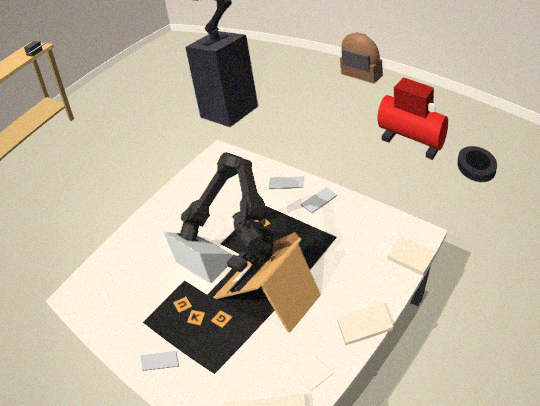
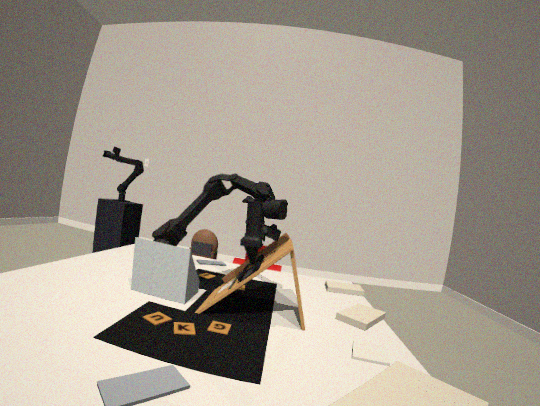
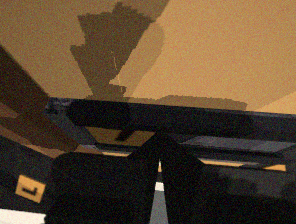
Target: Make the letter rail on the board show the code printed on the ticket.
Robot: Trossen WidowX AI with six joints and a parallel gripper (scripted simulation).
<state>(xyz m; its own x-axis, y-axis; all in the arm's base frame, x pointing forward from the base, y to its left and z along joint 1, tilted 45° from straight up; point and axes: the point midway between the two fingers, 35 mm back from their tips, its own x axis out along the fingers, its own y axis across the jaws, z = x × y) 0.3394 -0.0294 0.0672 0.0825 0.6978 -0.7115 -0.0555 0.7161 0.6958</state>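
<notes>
A slanted wooden board [image 1: 292, 292] [image 2: 272, 252] [image 3: 215, 50] stands on a black mat [image 1: 200, 345] [image 2: 215, 355]. Its dark letter rail [image 1: 239, 281] [image 2: 235, 280] [image 3: 175, 120] runs along its face. My gripper [image 1: 245, 262] [image 2: 250, 267] [image 3: 160, 138] is shut, with its fingertips against the rail. In the wrist view an orange tile [image 3: 120, 136] with a dark mark shows inside the rail, left of the fingertips. Three orange tiles lie loose on the mat: one reading like U [image 1: 182, 304] [image 2: 157, 317], a K [image 1: 196, 317] [image 2: 184, 328] and a G [image 1: 220, 318] [image 2: 219, 327]. Another orange tile [image 1: 266, 222] [image 2: 206, 275] [image 3: 30, 189] lies behind the board.
A grey wedge stand [image 1: 197, 255] [image 2: 160, 270] sits beside the board at my arm's base. Grey plates [image 1: 286, 182] [image 1: 318, 199] [image 1: 159, 360] [image 2: 142, 384] and cream slabs [image 1: 411, 254] [image 1: 365, 322] [image 2: 360, 315] lie around the table's edges.
</notes>
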